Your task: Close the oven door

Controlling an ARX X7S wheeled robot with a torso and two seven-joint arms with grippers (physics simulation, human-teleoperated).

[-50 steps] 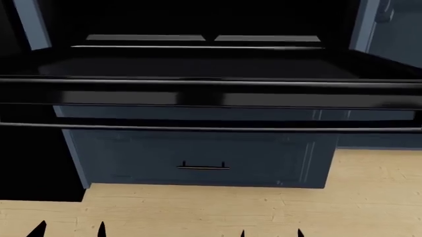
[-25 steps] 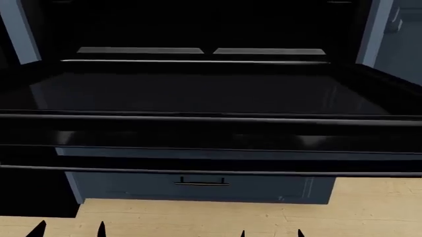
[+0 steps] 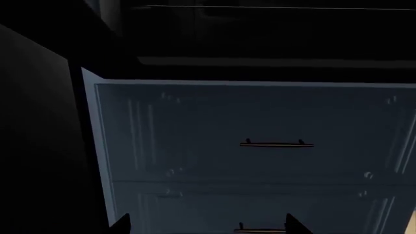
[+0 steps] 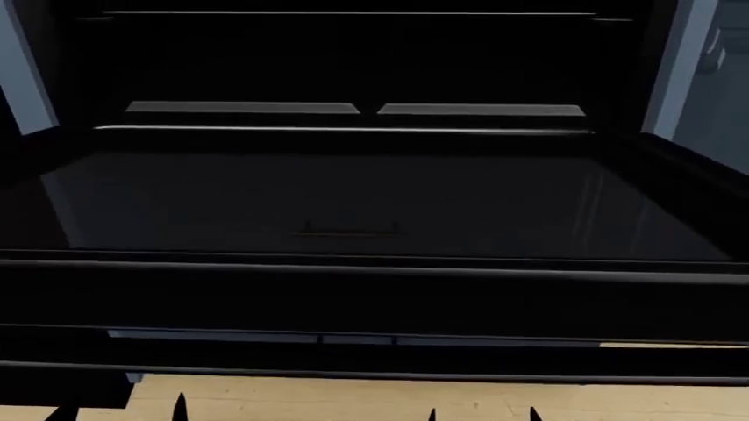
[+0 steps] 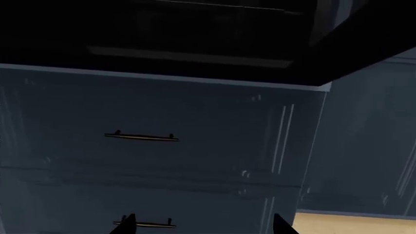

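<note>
- Left gripper (image 4: 117,410): only two dark fingertips show, bottom edge of head view, left of centre; set apart, nothing between them.
- Right gripper (image 4: 482,414): two fingertips at bottom edge, right of centre; likewise parted, holding nothing.
- Wrist views: tip pairs poke in at lower edge, spread wide.
- Arms themselves out of frame.
</note>
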